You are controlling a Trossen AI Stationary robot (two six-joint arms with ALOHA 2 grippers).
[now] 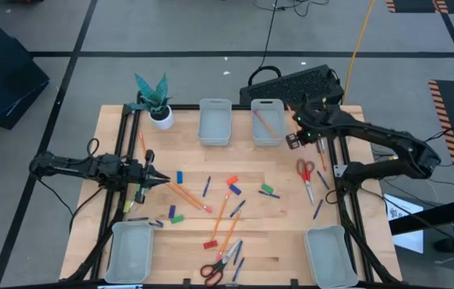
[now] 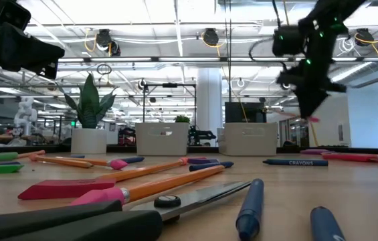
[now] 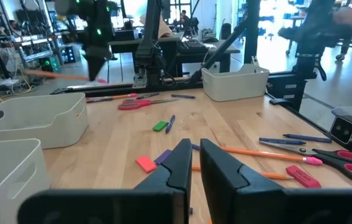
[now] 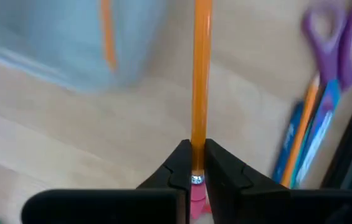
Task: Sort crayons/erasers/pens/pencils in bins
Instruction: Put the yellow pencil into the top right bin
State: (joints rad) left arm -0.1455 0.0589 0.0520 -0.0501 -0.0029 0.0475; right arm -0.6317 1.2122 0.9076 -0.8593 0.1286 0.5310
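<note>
My right gripper [image 1: 294, 140] hangs above the table beside the far right bin [image 1: 267, 122] and is shut on an orange pencil [image 4: 200, 68]. The left wrist view shows that pencil [image 3: 57, 73] raised and roughly level. Another pencil [image 1: 268, 124] lies inside that bin. My left gripper [image 1: 159, 178] stays raised at the table's left, shut, with nothing between its fingers [image 3: 179, 163]. Loose pencils [image 1: 186, 195], pens [image 1: 206, 187], crayons and erasers [image 1: 233, 189] lie flat on the wood mid-table. The other bins stand at far middle [image 1: 214, 122], near left [image 1: 130, 250] and near right [image 1: 327, 255]. My right gripper pinches the pencil between its two fingers at the metal band [image 4: 196, 178], just ahead of the pink eraser end [image 4: 195, 199]. The fingers come from above, pointing down, and lie across the pencil. The pencil is lifted clear of the table, its long end reaching toward the far edge.
Red scissors [image 1: 305, 172] and a few pens lie near the table's right edge, under the right arm. A second pair of scissors [image 1: 214, 270] lies near the front edge. A small potted plant [image 1: 157, 103] stands at the far left. Black frame rails run along both table sides.
</note>
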